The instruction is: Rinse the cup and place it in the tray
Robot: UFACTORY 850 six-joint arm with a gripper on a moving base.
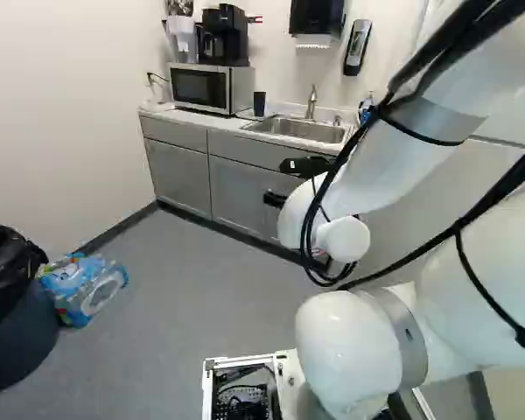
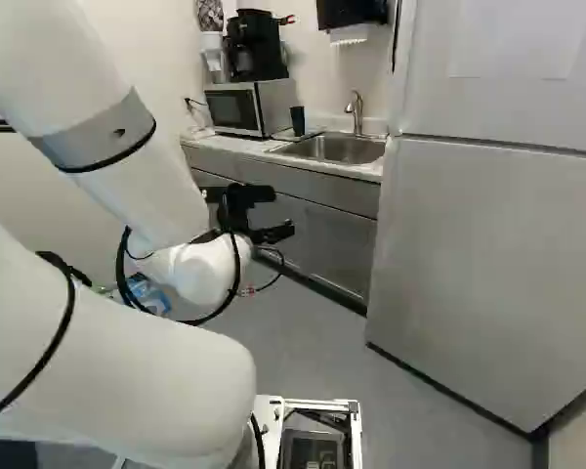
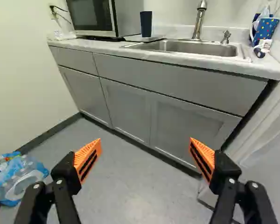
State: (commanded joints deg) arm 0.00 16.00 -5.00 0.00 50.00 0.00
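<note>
Right base view: The gripper is ahead of the arm, in front of the grey cabinets and below the level of the counter. The dark cup stands upright on the far side of the counter, between the microwave and the sink. The faucet rises behind the sink. A coffee maker rests on the microwave. A refrigerator occupies the right of the view.

Left base view: The cup is again visible beside the sink, apart from the gripper. A wall dispenser is mounted above the faucet. At the left, a pack of bottles lies on the floor beside the lined bin.

Wrist view: The gripper is open. Its 2 fingers, fitted with orange pads, are spread wide apart. The cup is well ahead of them, upright on a thin flat tray at the sink's edge. A blue dotted mug stands at the sink's opposite end, past the faucet.
</note>
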